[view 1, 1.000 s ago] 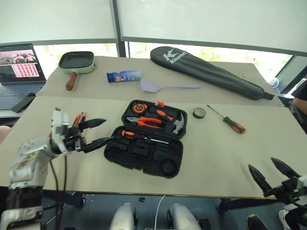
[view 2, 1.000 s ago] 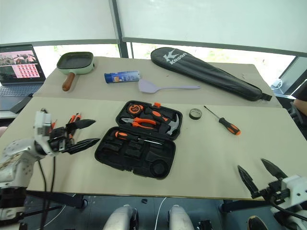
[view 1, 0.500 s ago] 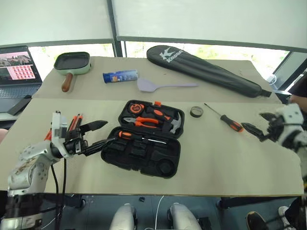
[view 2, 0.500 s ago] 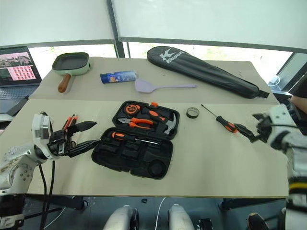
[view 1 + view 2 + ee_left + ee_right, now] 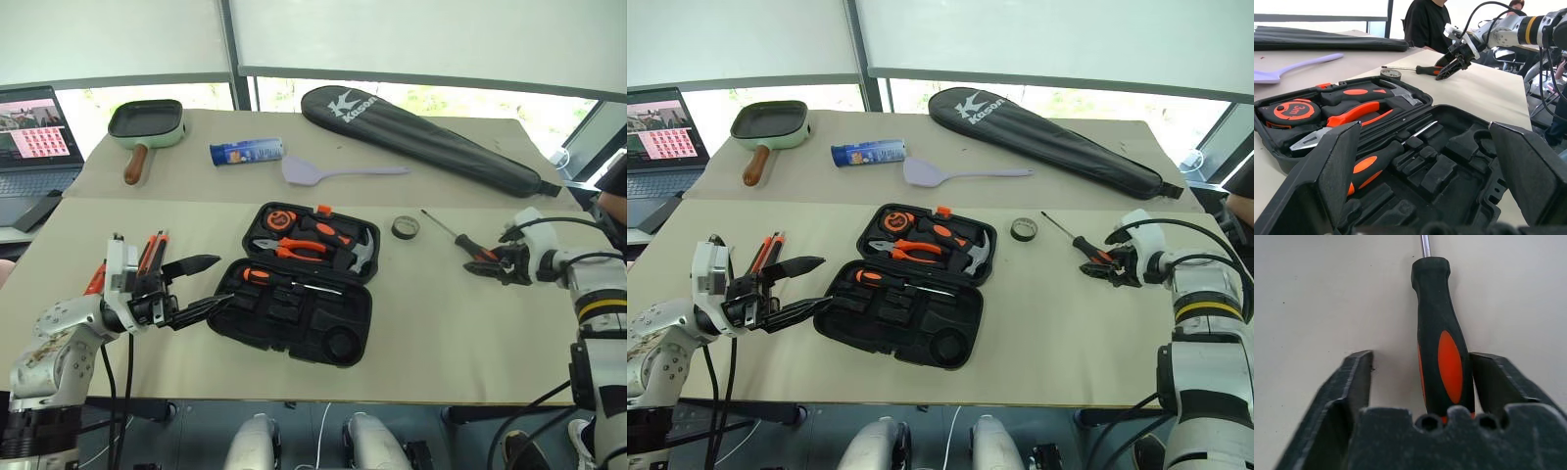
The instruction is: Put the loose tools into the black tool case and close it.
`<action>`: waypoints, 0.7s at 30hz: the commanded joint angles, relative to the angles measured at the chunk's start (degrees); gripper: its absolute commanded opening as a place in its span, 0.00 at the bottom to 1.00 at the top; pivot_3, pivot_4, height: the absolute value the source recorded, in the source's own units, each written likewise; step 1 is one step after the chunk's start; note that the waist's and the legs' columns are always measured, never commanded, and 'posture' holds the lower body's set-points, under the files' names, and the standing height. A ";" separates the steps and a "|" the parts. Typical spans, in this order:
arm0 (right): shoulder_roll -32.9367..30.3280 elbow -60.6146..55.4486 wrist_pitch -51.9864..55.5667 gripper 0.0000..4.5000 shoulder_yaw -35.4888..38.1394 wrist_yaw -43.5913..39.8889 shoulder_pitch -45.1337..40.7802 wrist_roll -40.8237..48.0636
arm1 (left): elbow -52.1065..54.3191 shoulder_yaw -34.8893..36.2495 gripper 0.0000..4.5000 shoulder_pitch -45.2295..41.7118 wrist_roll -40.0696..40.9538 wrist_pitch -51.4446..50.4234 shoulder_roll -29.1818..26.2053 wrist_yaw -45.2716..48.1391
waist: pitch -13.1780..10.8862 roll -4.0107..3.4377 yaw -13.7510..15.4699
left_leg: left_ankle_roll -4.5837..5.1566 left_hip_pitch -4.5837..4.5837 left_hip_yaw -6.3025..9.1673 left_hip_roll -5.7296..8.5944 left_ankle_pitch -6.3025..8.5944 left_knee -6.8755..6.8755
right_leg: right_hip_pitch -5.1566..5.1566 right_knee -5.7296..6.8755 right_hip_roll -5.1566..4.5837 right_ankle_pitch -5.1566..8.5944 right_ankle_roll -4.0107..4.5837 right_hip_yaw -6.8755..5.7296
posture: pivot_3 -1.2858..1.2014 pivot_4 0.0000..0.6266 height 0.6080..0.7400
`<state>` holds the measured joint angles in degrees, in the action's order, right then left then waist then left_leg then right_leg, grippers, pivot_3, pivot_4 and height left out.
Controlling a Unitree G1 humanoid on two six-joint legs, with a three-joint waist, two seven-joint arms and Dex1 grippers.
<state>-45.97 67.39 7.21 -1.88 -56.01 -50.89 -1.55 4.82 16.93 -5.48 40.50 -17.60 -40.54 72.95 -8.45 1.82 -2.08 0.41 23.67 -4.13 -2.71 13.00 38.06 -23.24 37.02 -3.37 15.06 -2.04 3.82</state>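
Surface: a beige table (image 5: 441, 323) under bright windows, a laptop (image 5: 34, 137) at its far left.
Screwdriver: the loose screwdriver (image 5: 1442, 357) lies flat on the right side, its handle between my right gripper (image 5: 495, 266) fingers, shaft pointing away toward the tape roll (image 5: 406, 227).
Right hand: half open around the handle; one finger (image 5: 1496, 379) touches it, the other stands apart, so no firm grasp.
Case: the black tool case (image 5: 299, 284) lies open mid-table, moulded recesses inside, pliers and hammer in the far half, one screwdriver in the near half.
Left hand: my left gripper (image 5: 206, 284) is spread wide, empty, just left of the case.
Beside it: orange-handled tools (image 5: 152, 253) on the table, at my left wrist.
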 commanded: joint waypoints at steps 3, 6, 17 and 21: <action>-2.12 1.16 -5.17 0.30 3.04 1.64 -0.36 0.94 | 3.90 1.20 1.00 1.35 0.02 3.37 -1.22 2.84 | 0.00 -0.01 -0.06 | 0.00 0.00 -0.01 0.00 0.00 0.00 | 0.00 0.00 0.00 0.00 0.00 0.00 | 0.52 0.24 1.00; -3.62 -0.88 -12.05 0.23 5.81 0.29 1.34 3.23 | 6.68 1.22 1.00 1.26 1.24 2.63 -0.87 1.75 | -0.01 -0.02 0.09 | 0.00 0.03 -0.01 0.00 0.00 0.00 | -0.02 0.00 0.00 0.00 0.00 0.00 | 0.52 0.24 1.00; -4.56 -61.92 19.51 0.23 -0.30 -20.52 12.96 22.86 | 5.10 2.76 1.00 6.42 -0.92 4.12 -3.30 3.66 | -0.08 -0.16 -0.92 | 0.00 -0.30 0.25 -0.20 0.00 -0.17 | 0.03 0.13 0.12 0.00 0.02 0.15 | 0.52 0.24 1.00; 0.34 -85.60 37.99 0.23 -9.47 -11.28 15.79 25.87 | 3.29 2.99 1.00 9.72 -2.27 5.55 -3.54 4.61 | -0.08 -0.15 -0.36 | -0.01 -0.27 0.35 -0.26 0.01 -0.18 | -0.05 0.19 0.09 0.04 0.08 0.07 | 0.52 0.24 1.00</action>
<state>-47.14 -8.97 37.19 -9.04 -71.39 -35.57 21.75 8.53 18.68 3.29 39.07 -13.82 -43.29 76.56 -8.54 1.67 -2.45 0.40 23.42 -3.76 -2.96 13.00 37.88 -23.29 37.19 -3.31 15.09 -1.95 3.86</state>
